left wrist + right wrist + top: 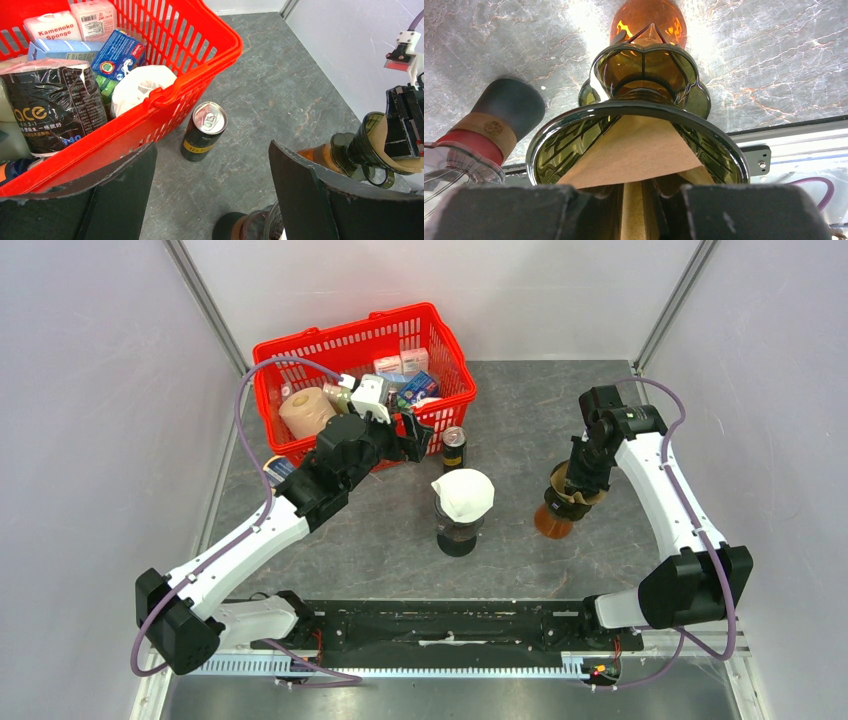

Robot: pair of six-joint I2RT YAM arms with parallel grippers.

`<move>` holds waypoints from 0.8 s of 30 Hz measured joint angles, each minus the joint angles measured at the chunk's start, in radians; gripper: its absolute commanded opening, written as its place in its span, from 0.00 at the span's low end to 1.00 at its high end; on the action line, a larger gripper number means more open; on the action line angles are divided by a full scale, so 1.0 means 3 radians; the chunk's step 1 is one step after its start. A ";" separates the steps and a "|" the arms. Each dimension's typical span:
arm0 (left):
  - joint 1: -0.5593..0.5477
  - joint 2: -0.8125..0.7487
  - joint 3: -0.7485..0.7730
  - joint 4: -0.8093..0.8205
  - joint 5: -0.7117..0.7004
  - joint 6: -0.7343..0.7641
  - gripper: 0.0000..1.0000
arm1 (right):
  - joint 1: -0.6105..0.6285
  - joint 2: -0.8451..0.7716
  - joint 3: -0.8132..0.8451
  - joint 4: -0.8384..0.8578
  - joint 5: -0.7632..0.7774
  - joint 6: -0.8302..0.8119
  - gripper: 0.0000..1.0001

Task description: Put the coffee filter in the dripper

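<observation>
A brown paper coffee filter (634,150) sits folded inside an olive-green glass dripper (569,145) that stands on an amber carafe (649,22). My right gripper (636,192) is slightly open at the filter's near edge, right above the dripper's rim. In the top view this gripper (578,478) stands over the dripper (566,504) at the table's right. The dripper also shows in the left wrist view (367,150). My left gripper (418,435) is open and empty, hovering beside the basket, above a black can (205,130).
A second dripper holding a white filter (462,493) stands on a dark carafe (458,537) mid-table, left of the amber one. The black can (454,448) stands behind it. A red basket (300,340) with several groceries stands at the back left.
</observation>
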 measured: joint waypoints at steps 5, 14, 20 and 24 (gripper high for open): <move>0.0000 0.0001 0.0000 0.0000 0.0000 0.0000 0.89 | 0.0000 0.0000 -0.0014 0.0014 -0.0001 -0.0001 0.36; 0.0000 0.0027 0.0000 0.0000 0.0000 0.0000 0.89 | -0.0001 0.0000 -0.0014 0.0013 0.0001 -0.0008 0.47; 0.0000 0.0027 0.0000 0.0000 0.0001 0.0000 0.89 | 0.0000 -0.0003 -0.0014 0.0011 -0.0023 -0.0009 0.44; 0.0000 0.0027 0.0000 0.0000 0.0001 0.0000 0.89 | 0.0000 -0.0019 0.0003 -0.0004 -0.0041 -0.0009 0.42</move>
